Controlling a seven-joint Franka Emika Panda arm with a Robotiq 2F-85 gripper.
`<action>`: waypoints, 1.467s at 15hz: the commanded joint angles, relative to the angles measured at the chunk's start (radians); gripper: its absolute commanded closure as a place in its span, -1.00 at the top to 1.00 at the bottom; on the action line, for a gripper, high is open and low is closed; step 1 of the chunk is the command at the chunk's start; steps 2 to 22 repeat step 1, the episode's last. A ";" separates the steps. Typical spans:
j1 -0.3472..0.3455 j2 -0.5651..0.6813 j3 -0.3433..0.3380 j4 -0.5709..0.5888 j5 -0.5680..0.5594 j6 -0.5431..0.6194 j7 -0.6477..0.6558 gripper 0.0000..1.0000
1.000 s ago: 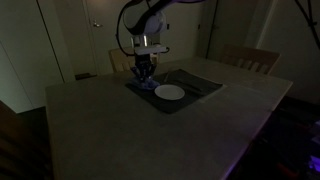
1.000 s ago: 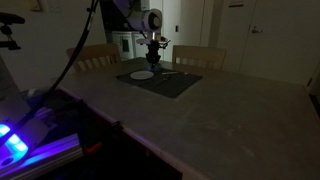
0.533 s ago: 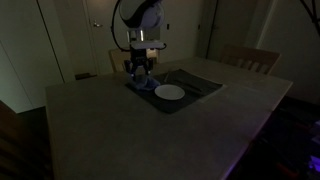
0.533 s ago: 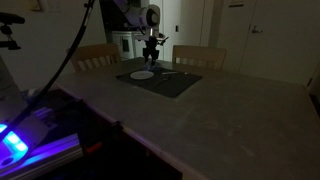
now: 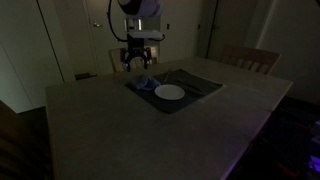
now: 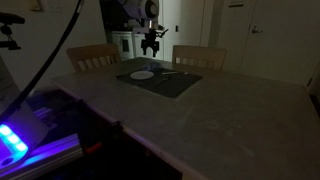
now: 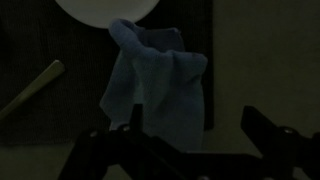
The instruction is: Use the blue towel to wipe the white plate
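Note:
The blue towel (image 7: 155, 80) lies crumpled on the dark mat, its top end touching the rim of the white plate (image 7: 105, 8). In an exterior view the towel (image 5: 143, 84) sits just beside the plate (image 5: 169, 92). My gripper (image 5: 138, 62) hangs above the towel, clear of it. In the wrist view the gripper (image 7: 195, 130) is open, its two dark fingers (image 7: 133, 125) wide apart with nothing between them. The plate (image 6: 142, 74) and the raised gripper (image 6: 151, 45) also show from the opposite side.
A dark placemat (image 5: 190, 92) lies under the plate and towel on a large grey table (image 5: 130, 130). A pale utensil (image 7: 35, 88) rests on the mat. Wooden chairs (image 5: 252, 58) stand at the table's far side. The room is dim.
The gripper has opened and let go of the blue towel, then risen well above it. The towel stays crumpled on the mat beside the plate.

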State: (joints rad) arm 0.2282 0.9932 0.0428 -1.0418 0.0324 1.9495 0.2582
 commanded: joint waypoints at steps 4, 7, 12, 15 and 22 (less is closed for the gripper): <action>-0.014 -0.049 0.012 -0.045 0.000 -0.015 -0.052 1.00; -0.014 -0.049 0.012 -0.045 0.000 -0.015 -0.052 1.00; -0.014 -0.049 0.012 -0.045 0.000 -0.015 -0.052 1.00; -0.014 -0.049 0.012 -0.045 0.000 -0.015 -0.052 1.00; -0.014 -0.049 0.012 -0.045 0.000 -0.015 -0.052 1.00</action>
